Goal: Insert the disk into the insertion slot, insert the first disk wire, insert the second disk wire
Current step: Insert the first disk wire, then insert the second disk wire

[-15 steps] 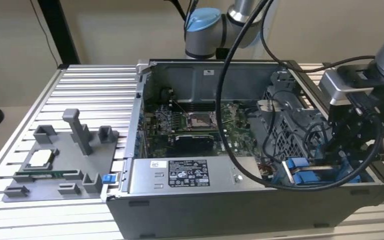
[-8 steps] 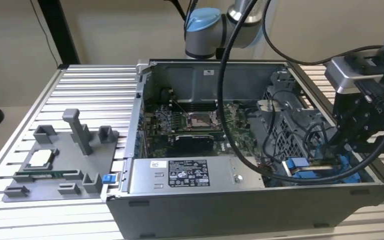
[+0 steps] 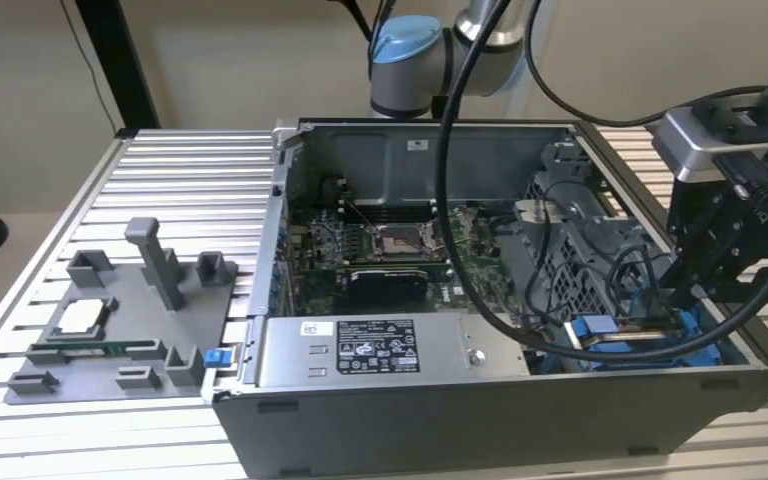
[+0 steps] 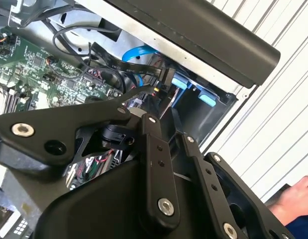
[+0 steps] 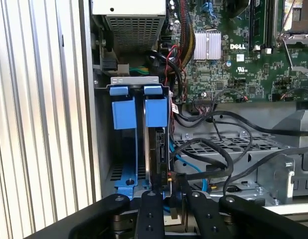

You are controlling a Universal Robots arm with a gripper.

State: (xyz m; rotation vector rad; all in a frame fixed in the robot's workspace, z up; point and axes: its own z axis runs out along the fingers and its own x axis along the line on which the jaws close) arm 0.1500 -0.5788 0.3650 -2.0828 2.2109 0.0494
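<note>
The flat silver-grey disk in its bright blue plastic carrier (image 5: 158, 149) stands on edge inside the narrow grey metal insertion slot with blue rails (image 5: 125, 172), at the corner of the open dark grey computer case (image 3: 491, 420) on the exterior view's right. In the first wrist view the disk's long axis runs along the bay. One end is capped by a blue tab and the other end points towards the black linkage gripper (image 3: 691, 290).

Two square blue plastic tabs (image 5: 123, 107) sit side by side at the bay's mouth. One of them belongs to the single disk.

The one arm comes in from the exterior view's right and reaches steeply down over the case wall, so the gripper hangs just above the bay. A black wire connector (image 5: 177, 180) lies right at the near end of the disk, close in front of the gripper. The claw is set to shut, but it cannot be told whether it has hold of that connector.

A thin blue data cable (image 4: 139, 52) curls beside the bay, among several black wires.

The large grey labelled power-supply box (image 3: 371, 350) lies along the case's front edge. One person's hand (image 4: 295, 199) rests on the ribbed aluminium table (image 3: 184, 170).
</note>
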